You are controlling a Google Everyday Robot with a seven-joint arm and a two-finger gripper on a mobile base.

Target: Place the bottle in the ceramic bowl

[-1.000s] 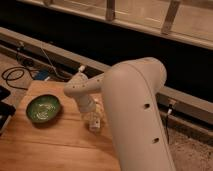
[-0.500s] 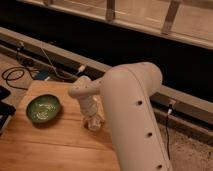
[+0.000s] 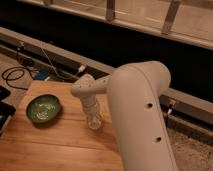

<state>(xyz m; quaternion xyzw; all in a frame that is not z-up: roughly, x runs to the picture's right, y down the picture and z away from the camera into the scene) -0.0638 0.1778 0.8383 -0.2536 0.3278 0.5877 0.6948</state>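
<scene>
The green glazed ceramic bowl (image 3: 44, 108) sits on the left part of the wooden table (image 3: 55, 150) and is empty. My white arm reaches down from the right. My gripper (image 3: 93, 119) points straight down at the table, right of the bowl and about a bowl's width away. A small whitish translucent shape at the gripper's lower end looks like the bottle (image 3: 94, 123), upright and at or just above the table top. The wrist hides how it is held.
Black cables (image 3: 15, 75) and a blue object (image 3: 42, 75) lie on the floor behind the table's left back corner. A dark object (image 3: 4, 107) stands at the left edge. A long rail and dark wall run behind. Gravel floor lies to the right.
The wrist joint has shifted a little to the right and down. The gripper's lower end stays over the same spot on the table. The bowl has not moved.
</scene>
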